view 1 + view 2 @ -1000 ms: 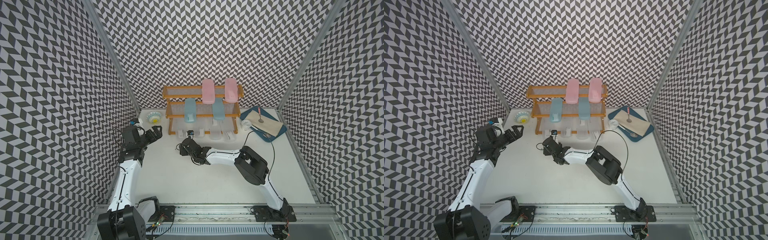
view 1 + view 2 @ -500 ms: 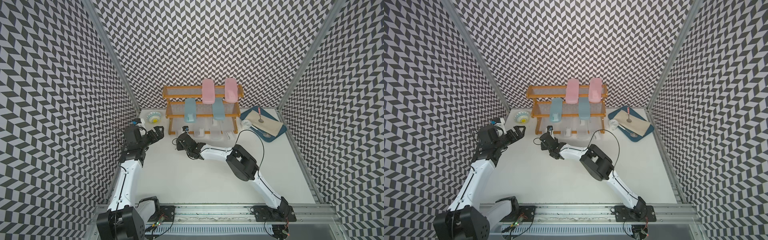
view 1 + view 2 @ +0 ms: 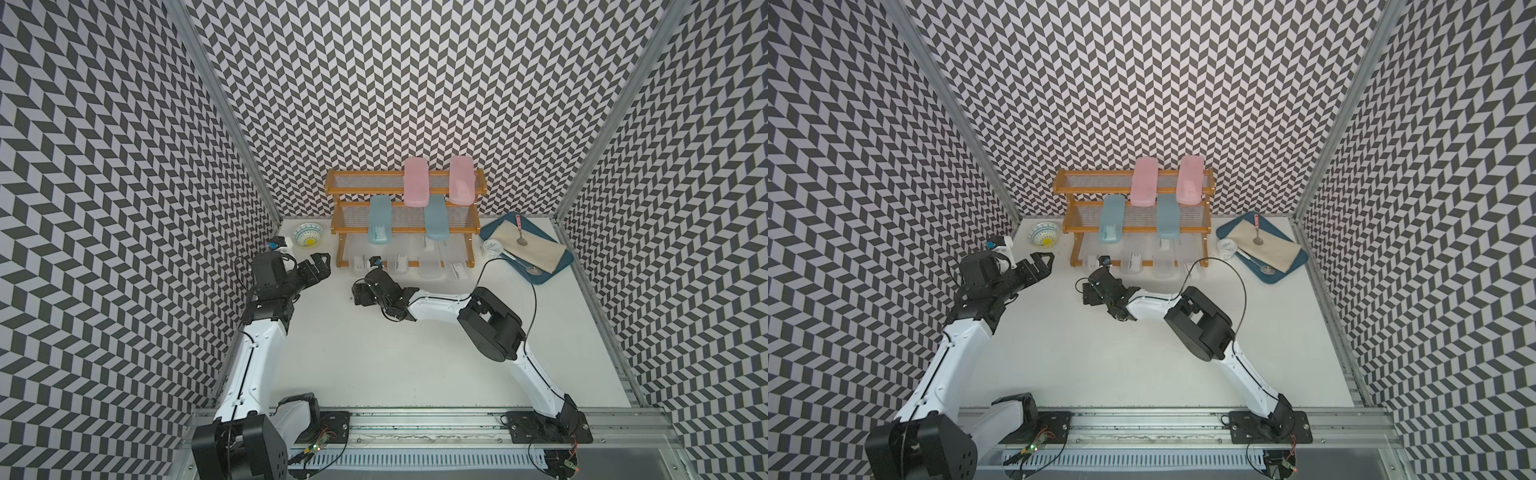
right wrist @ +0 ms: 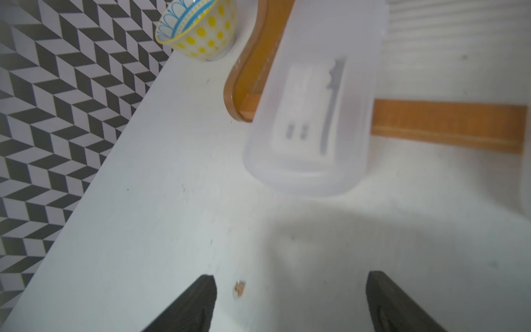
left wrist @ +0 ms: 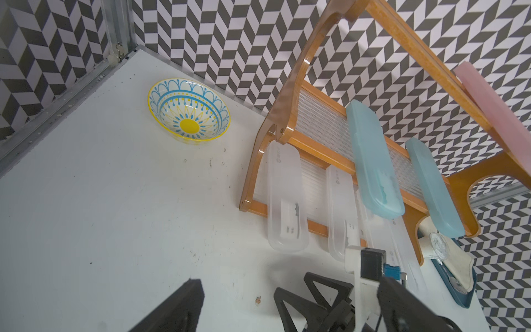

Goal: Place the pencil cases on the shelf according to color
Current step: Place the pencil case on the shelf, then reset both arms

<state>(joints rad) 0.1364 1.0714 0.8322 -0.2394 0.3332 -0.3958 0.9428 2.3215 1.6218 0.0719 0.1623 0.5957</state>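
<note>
- Eight cases (image 3: 416, 181) sat on your shelf (image 3: 365, 192): pink top, blue middle, clear bottom.
- Your right claw (image 4: 291, 278) hung open, empty, just before the leftmost clear case (image 4: 310, 115).
- Your left claw (image 3: 321, 268) gaped empty near the bowl (image 3: 308, 235).

Mid tabletop (image 3: 374, 365) lay open, wide passage there. Shelf (image 3: 340, 251) walled off 12 o'clock; clear cases (image 3: 430, 270) overhung bottom tier toward table. Bowl (image 3: 308, 238) stood at 11 o'clock, narrow gap to shelf. Tray (image 3: 490, 232) blocked 2 o'clock corner.
</note>
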